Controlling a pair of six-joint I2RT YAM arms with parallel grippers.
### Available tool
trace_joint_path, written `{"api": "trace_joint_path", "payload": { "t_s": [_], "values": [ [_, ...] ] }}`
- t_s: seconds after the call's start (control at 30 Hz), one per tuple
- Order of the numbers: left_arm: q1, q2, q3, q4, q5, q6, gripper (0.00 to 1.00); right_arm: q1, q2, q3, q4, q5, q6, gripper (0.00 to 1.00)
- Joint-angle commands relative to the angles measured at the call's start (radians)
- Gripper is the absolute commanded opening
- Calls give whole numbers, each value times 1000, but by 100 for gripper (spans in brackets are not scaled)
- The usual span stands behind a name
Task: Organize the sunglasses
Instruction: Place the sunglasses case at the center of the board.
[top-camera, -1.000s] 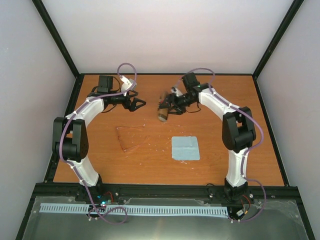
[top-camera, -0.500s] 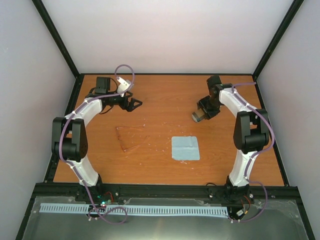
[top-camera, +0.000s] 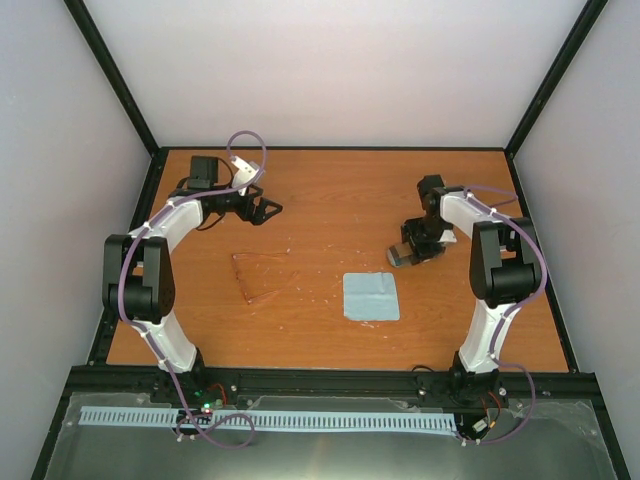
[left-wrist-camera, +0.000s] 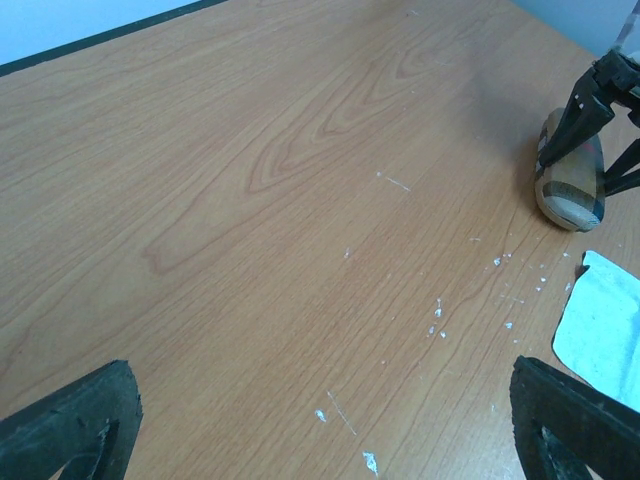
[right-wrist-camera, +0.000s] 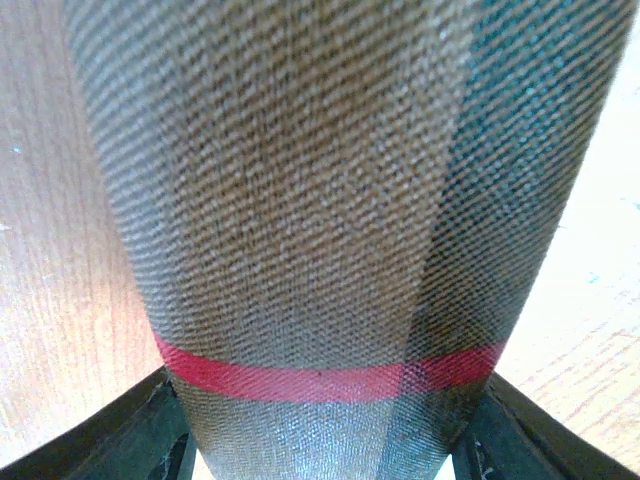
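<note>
An orange-brown wood-grain table, boxed in by pale walls and black framing, carries two white robot arms bolted at its near edge. Closest to the bases, right of centre, a light blue-grey cloth lies flat on the wood. To its left and well apart, the sunglasses lie on the bare tabletop, left of centre. Their thin amber lines are faint against the grain, and neither gripper touches them.

Just beyond the cloth's far right corner, the right gripper points downward and is clamped on the striped case. The case sits low at the tabletop and appears to rest on it. In the right wrist view its woven fabric fills the frame, with grey, brown and dark teal bands crossed by one red stripe. The black fingers press against either side.

Farther back on the left, the left gripper hangs above open wood with its jaws spread wide, holding nothing. Its wrist camera looks across the table to the case on the far side and a corner of the cloth. Small white flecks are scattered over the grain between them.
</note>
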Motion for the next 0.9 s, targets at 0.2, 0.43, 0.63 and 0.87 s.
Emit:
{"api": "trace_joint_path", "payload": {
  "t_s": [0.2, 0.43, 0.63, 0.87],
  "values": [
    [13, -17, -5, 7, 19, 8, 100, -3, 12, 13, 38, -60, -1, 43],
    [13, -16, -12, 14, 29, 10, 100, -3, -34, 6, 17, -90, -28, 67],
    [12, -17, -25, 28, 35, 6, 99, -3, -63, 4, 9, -105, -65, 94],
    [13, -20, -22, 23, 22, 8, 99, -3, -111, 107, -72, -36, -200, 93]
  ]
}}
